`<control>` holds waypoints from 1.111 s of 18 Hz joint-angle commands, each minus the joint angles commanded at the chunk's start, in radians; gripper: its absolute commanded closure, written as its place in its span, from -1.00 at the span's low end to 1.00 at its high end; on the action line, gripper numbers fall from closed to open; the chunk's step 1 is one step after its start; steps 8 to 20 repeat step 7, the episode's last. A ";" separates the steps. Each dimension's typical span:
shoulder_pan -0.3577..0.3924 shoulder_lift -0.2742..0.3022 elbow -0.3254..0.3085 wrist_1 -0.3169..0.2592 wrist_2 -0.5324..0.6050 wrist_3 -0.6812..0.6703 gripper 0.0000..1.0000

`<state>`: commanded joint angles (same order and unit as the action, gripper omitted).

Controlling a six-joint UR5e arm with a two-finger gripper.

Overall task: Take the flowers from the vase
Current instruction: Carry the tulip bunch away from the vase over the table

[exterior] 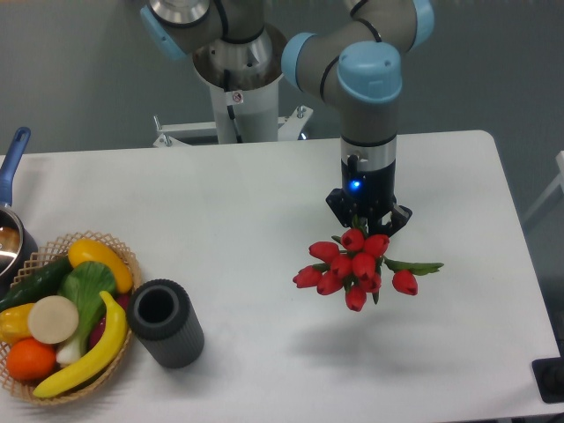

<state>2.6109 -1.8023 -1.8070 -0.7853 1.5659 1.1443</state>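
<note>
The flowers (352, 267), a bunch of red tulip buds with green leaves, hang in the air right of the table's middle, buds toward the camera. My gripper (367, 222) is shut on their stems from above; the fingers are mostly hidden behind the buds. A shadow lies on the table below the bunch. The vase (165, 322), a short dark grey ribbed cylinder, stands at the front left with its round mouth showing no flowers, well apart from the gripper.
A woven basket (123, 256) of fruit and vegetables sits at the front left corner, touching the vase. A blue-handled pot (11, 167) is at the left edge. A dark object (551, 379) sits at the front right corner.
</note>
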 joint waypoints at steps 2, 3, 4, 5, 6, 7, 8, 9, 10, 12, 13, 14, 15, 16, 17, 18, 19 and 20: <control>-0.002 -0.002 0.006 -0.012 0.017 0.002 0.62; -0.002 -0.003 0.012 -0.029 0.019 0.003 0.62; -0.003 -0.006 0.023 -0.052 0.025 0.008 0.62; -0.005 -0.009 0.034 -0.072 0.025 0.009 0.62; -0.006 -0.015 0.043 -0.083 0.026 0.009 0.62; -0.006 -0.020 0.048 -0.086 0.026 0.008 0.62; -0.006 -0.020 0.048 -0.086 0.026 0.008 0.62; -0.006 -0.020 0.048 -0.086 0.026 0.008 0.62; -0.006 -0.020 0.048 -0.086 0.026 0.008 0.62; -0.006 -0.020 0.048 -0.086 0.026 0.008 0.62; -0.006 -0.020 0.048 -0.086 0.026 0.008 0.62; -0.006 -0.020 0.048 -0.086 0.026 0.008 0.62; -0.006 -0.020 0.048 -0.086 0.026 0.008 0.62; -0.006 -0.020 0.048 -0.086 0.026 0.008 0.62; -0.006 -0.020 0.048 -0.086 0.026 0.008 0.62; -0.006 -0.020 0.048 -0.086 0.026 0.008 0.62; -0.006 -0.020 0.048 -0.086 0.026 0.008 0.62; -0.006 -0.020 0.048 -0.086 0.026 0.008 0.62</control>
